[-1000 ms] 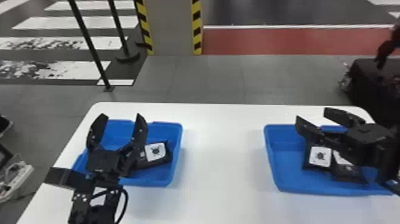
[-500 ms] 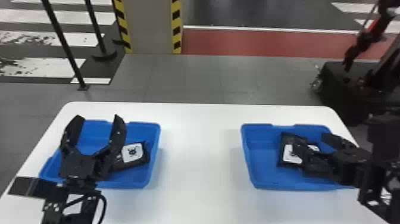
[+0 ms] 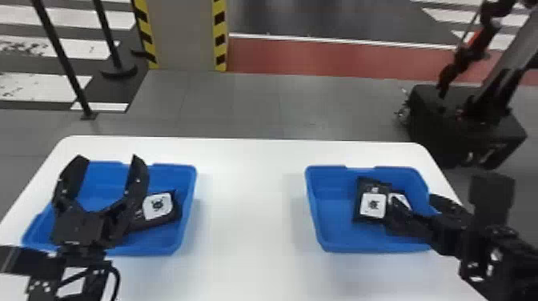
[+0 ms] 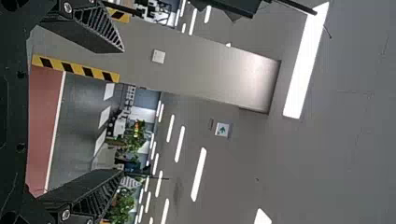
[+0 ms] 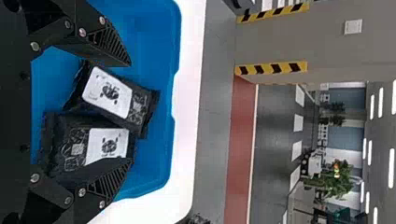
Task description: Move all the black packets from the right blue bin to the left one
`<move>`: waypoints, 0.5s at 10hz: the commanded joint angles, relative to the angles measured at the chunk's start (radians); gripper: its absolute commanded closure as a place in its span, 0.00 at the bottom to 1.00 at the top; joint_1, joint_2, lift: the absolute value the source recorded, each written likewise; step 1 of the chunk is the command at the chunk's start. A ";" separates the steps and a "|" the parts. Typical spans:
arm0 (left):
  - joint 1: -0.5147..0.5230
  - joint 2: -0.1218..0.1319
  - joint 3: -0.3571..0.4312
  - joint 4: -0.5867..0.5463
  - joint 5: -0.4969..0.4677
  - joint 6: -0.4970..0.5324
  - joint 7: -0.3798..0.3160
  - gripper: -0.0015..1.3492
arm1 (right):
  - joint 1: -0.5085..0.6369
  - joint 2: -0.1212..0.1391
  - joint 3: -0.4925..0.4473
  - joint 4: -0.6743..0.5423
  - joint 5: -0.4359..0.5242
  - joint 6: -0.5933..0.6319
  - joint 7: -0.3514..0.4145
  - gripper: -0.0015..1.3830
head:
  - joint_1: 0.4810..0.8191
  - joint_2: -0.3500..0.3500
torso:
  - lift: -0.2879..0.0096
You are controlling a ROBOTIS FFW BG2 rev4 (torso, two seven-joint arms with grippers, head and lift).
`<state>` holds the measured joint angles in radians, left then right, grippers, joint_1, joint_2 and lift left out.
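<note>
Fingers stand apart on both the left gripper (image 3: 109, 157) and the right gripper (image 3: 413, 199), the right pair by two overlapping black packets (image 3: 373, 205) in the right blue bin (image 3: 334, 228). Another packet (image 3: 158, 205) lies in the left blue bin (image 3: 160, 241). Beyond the white bench (image 3: 248, 216) rises a stripe-edged pillar (image 3: 183, 36).

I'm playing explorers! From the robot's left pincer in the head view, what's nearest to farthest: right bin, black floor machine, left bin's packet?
From the left pincer:
1. Black packet, in the left bin
2. Right bin, across the table
3. Black machine, on the floor, far right
</note>
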<state>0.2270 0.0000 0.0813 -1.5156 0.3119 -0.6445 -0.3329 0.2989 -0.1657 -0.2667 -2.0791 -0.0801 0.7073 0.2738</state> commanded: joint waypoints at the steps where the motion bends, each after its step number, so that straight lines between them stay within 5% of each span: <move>1: 0.006 -0.003 0.000 -0.002 0.003 -0.001 0.000 0.08 | -0.046 -0.002 -0.020 0.102 0.002 -0.020 -0.002 0.24 | 0.63 0.35 | 0.60; 5: 0.011 -0.003 0.000 -0.007 -0.002 -0.001 0.000 0.08 | -0.218 -0.020 0.015 0.348 0.014 -0.072 0.007 0.24 | 0.63 0.30 | 0.60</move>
<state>0.2377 0.0000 0.0813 -1.5216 0.3123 -0.6455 -0.3329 0.1005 -0.1851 -0.2617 -1.7570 -0.0656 0.6407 0.2814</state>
